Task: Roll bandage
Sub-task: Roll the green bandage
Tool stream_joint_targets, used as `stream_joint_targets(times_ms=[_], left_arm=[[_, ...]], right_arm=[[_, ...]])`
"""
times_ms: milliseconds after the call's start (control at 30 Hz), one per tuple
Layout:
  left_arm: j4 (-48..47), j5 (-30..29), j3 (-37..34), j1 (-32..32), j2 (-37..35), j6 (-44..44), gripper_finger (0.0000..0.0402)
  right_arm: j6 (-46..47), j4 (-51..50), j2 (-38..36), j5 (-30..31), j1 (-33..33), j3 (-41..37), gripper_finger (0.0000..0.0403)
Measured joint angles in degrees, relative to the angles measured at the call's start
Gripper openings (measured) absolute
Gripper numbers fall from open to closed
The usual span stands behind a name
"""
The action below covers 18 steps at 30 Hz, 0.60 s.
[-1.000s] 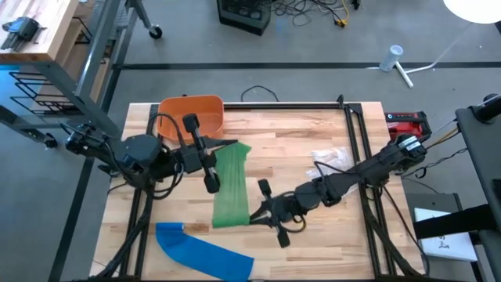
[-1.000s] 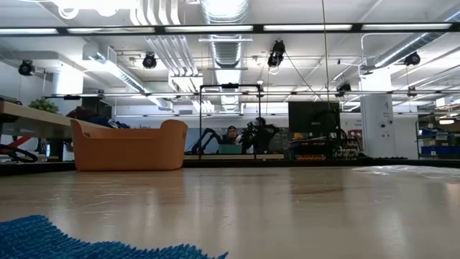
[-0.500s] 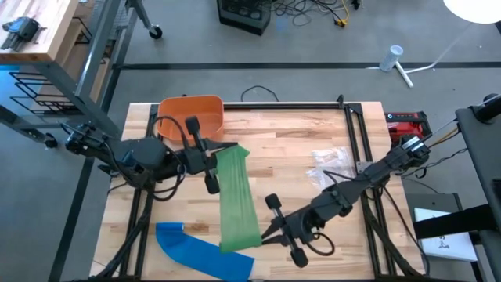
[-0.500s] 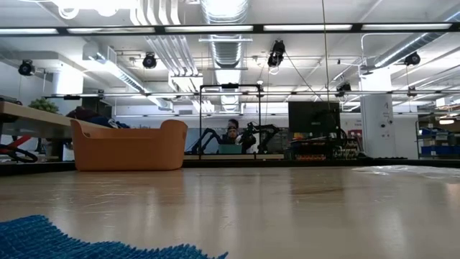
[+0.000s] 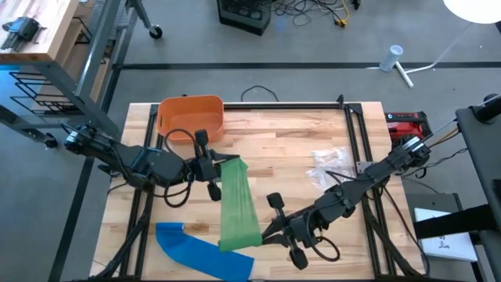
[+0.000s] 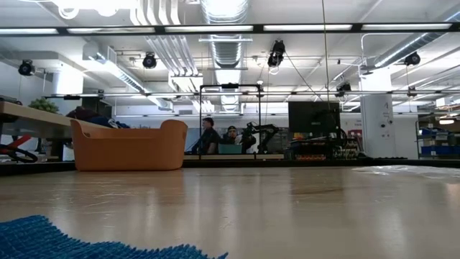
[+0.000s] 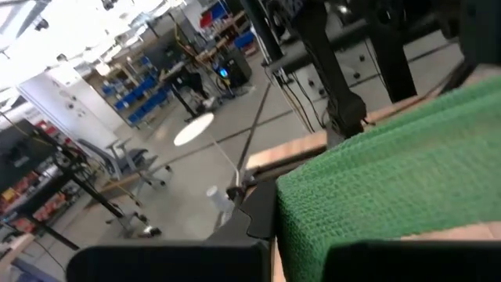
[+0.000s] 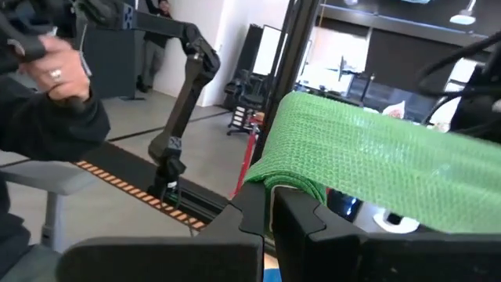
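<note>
A long green bandage spans the air between my two grippers, running from the table's middle toward its near edge. My left gripper is shut on its far end and my right gripper is shut on its near end. The left wrist view shows the green mesh running away from the fingers. The right wrist view shows the same mesh from the other end. In the low view neither gripper nor the green bandage shows. My left gripper pinches the green bandage's far end between its two fingers, coming nearly level from the table's left. That end is lifted clear of the table, and the strip leads off toward the other gripper. My right gripper pinches the bandage's near end, which looks folded into more than one layer at the fingers. It comes about level from the table's right. The strip is lifted clear and stretches away with little slack.
A blue bandage lies flat at the near left; its edge fills the low view's corner. An orange basket stands at the far left. Crumpled clear wrap lies at the right. A person's hand shows beyond the table.
My right gripper has gone toward the table's near edge and rolled, drawing the bandage's near end with it, so the strip is stretched out longer. My left gripper has sunk and tipped down, lowering the far end. Both stay shut.
</note>
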Motion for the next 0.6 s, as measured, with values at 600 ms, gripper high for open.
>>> stream_joint_targets(times_ms=[600], left_arm=[[1.91,3.22,-15.12,-0.52,-10.5,-12.32,0.0]], right_arm=[[-0.28,2.36,-2.03,6.67,-0.14,0.04,0.0002]])
